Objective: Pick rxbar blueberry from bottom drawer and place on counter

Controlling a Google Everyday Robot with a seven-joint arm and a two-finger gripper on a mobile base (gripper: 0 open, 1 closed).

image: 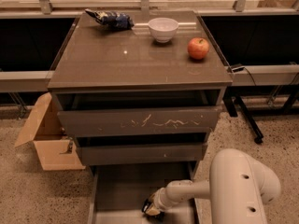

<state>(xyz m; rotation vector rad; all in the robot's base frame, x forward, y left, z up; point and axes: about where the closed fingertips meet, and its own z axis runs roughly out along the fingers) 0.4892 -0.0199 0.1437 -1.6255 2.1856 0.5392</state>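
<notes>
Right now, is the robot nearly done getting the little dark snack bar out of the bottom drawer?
Not yet. Done: the shallow grey-brown bottom drawer stands open. In hand: the robot's gripper is down inside it, near the drawer floor; I cannot make out the bar there. Left: lifting the bar onto the glossy grey-brown counter, which holds only a blue-and-white snack bag, a white bowl and a red apple.

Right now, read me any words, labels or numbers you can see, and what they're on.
Nothing is readable.
Snack bag on the counter: print too blurred.
Scratched drawer front: pale scratches, not writing.
Gripper, low in the bottom drawer: no legible label there.
</notes>
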